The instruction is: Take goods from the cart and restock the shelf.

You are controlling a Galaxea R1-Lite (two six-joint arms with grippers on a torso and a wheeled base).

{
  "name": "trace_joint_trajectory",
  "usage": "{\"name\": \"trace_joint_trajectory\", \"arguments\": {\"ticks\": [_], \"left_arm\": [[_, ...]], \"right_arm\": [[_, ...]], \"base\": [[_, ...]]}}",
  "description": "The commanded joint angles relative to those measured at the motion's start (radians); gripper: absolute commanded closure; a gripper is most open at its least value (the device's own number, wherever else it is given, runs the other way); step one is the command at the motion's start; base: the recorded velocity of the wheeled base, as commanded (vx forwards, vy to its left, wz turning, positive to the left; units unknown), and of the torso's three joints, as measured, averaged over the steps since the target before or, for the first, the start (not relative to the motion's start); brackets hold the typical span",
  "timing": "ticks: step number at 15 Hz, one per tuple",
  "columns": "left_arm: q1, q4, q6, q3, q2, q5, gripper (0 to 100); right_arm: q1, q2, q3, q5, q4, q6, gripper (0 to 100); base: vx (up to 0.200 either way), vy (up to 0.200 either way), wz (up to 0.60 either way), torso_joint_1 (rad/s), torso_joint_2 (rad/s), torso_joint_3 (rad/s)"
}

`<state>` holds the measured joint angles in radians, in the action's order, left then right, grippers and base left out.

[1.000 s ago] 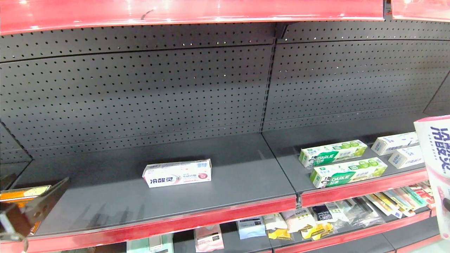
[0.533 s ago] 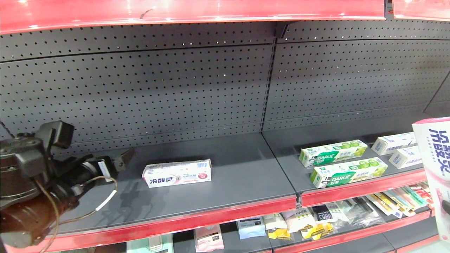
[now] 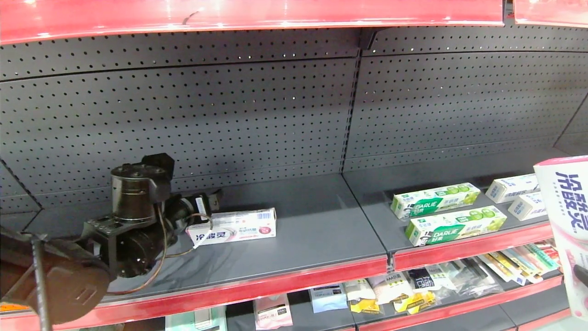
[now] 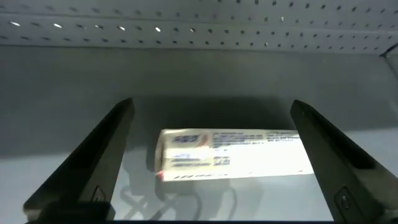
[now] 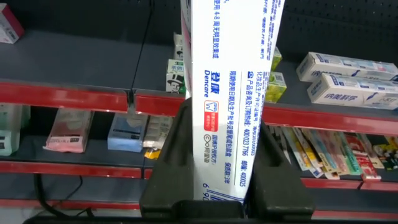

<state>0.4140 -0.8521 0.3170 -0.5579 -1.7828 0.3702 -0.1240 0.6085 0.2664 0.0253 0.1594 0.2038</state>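
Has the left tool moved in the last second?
Yes. The left tool has moved rightward, up to the white toothpaste box, which stayed put.

Held toothpaste box (image 3: pixel 567 220) partly past edge.

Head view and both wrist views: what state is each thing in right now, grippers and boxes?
left gripper: open, fingers flanking the lone white box
lone white box: lying flat on the shelf, not gripped
right gripper: shut on the held box
held box: upright, off the shelf
green boxes: both lying flat, side by side
far white boxes: both lying flat
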Motion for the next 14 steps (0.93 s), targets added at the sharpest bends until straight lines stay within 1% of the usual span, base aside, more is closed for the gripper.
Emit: {"name": "trace_joint_trajectory", "arguments": {"ticks": [1,2,4,5,6,7,8,9,11,12,13,14], "left_arm": [[0.006,0.001,0.001,-0.051,-0.086,0.001,0],[0.008,-0.002,0.001,-0.062,-0.109,0.003,0],[0.011,-0.041,-0.001,-0.093,-0.165,0.003,0],[0.011,-0.067,-0.006,-0.091,-0.181,-0.008,0],[0.011,-0.073,-0.009,-0.093,-0.187,-0.024,0],[0.011,-0.076,-0.027,-0.097,-0.205,-0.037,0],[0.011,-0.076,-0.042,-0.100,-0.216,-0.039,0],[0.012,-0.077,-0.070,-0.105,-0.234,-0.040,0],[0.011,-0.079,-0.076,-0.135,-0.259,-0.045,0],[0.012,-0.077,-0.092,-0.163,-0.282,-0.050,0],[0.020,-0.077,-0.098,-0.180,-0.294,-0.056,0],[0.025,-0.077,-0.098,-0.189,-0.296,-0.083,0]], "right_arm": [[0.000,0.005,-0.001,0.001,0.000,0.000,100],[0.000,0.007,-0.001,0.001,0.000,0.000,100],[0.000,0.011,0.001,0.001,-0.001,0.000,100],[0.000,0.011,0.001,0.001,-0.001,0.000,100],[0.000,0.011,-0.001,0.001,-0.001,0.000,100],[0.000,0.011,-0.001,0.001,-0.001,0.000,100],[0.000,0.011,-0.001,0.001,-0.001,0.000,100],[0.000,0.013,-0.001,-0.001,-0.001,0.000,100],[0.000,0.017,-0.003,-0.001,-0.001,0.000,100],[0.000,0.017,-0.003,-0.001,-0.001,0.000,100],[0.000,0.017,-0.003,-0.001,-0.001,0.000,100],[-0.002,0.017,-0.003,-0.001,-0.003,0.000,100]], "base": [[0.000,0.000,0.00,0.000,0.00,0.000],[0.000,0.000,0.00,0.000,0.00,0.000],[0.000,0.000,0.00,0.000,0.00,0.000],[0.000,0.000,0.00,0.000,0.00,0.000],[0.000,0.000,0.00,0.000,0.00,0.000],[0.000,0.000,0.00,0.000,0.00,0.000],[0.000,0.000,0.00,0.000,0.00,0.000],[0.000,0.000,0.00,0.000,0.00,0.000],[0.000,0.000,0.00,0.000,0.00,0.000],[0.000,0.000,0.00,0.000,0.00,0.000],[0.000,0.000,0.00,0.000,0.00,0.000],[0.000,0.000,0.00,0.000,0.00,0.000]]}}
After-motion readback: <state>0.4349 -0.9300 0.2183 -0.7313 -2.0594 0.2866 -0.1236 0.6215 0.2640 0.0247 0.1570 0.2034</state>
